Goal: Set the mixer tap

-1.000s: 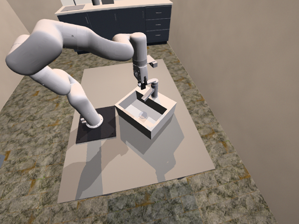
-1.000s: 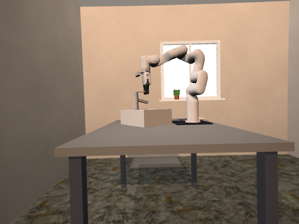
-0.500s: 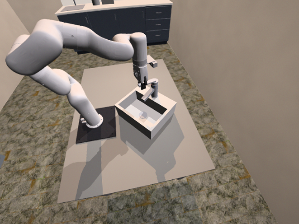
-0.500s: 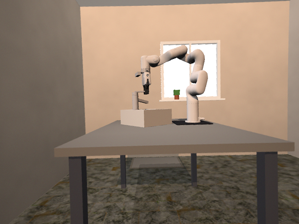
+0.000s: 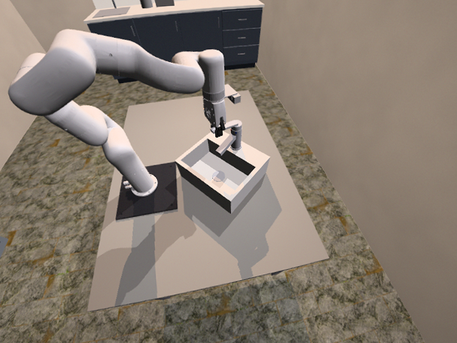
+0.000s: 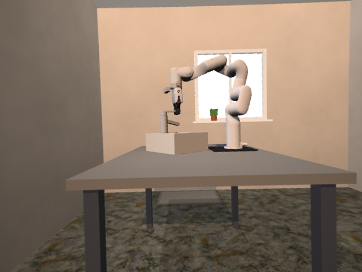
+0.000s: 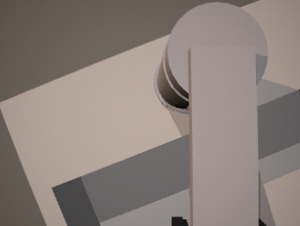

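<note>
A grey mixer tap (image 5: 235,136) stands on the back rim of a beige sink box (image 5: 223,170). Its flat lever (image 5: 229,126) reaches out level from the tap's top over the basin, and its spout (image 5: 224,145) slopes down below it. My gripper (image 5: 218,132) points straight down and is shut on the lever's free end. In the wrist view the lever (image 7: 222,135) fills the middle as a long flat bar, with the round tap top (image 7: 216,35) above it; only dark finger tips show at the bottom edge. From the side, the gripper (image 6: 176,110) sits at the lever's end beside the tap (image 6: 163,121). No blue dot shows.
The sink box sits on a table (image 6: 207,168), with the arm's black base plate (image 5: 146,190) to its left. The basin has a round drain (image 5: 218,175). A wall runs close along the right side. Dark cabinets (image 5: 180,34) stand at the far end of the room.
</note>
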Action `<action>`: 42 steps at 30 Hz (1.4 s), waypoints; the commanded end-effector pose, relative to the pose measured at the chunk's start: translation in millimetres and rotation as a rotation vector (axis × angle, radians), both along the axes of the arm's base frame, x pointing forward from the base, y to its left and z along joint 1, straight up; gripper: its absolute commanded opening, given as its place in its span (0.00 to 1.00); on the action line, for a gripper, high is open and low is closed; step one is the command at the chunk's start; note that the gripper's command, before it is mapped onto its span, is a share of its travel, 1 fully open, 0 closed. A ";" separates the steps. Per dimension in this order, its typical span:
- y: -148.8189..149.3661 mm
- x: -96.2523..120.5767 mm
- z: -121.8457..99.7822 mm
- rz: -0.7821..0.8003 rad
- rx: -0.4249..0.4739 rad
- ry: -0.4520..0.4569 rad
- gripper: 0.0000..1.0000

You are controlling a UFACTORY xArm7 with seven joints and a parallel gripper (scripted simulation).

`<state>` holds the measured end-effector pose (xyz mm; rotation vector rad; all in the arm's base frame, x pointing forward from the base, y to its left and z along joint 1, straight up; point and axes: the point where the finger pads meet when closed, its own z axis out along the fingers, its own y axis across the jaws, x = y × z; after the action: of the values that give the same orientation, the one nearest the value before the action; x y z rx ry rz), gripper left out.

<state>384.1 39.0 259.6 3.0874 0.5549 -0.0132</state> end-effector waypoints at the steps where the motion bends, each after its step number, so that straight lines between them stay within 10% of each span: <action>1: 0.2 1.0 1.7 0.000 0.001 -0.004 0.00; 26: -7.3 4.2 1.7 0.088 0.001 -0.004 0.00; 42: -33.0 22.2 1.8 0.424 0.003 -0.002 0.00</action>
<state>400.8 10.6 259.7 2.9381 1.0875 -0.0120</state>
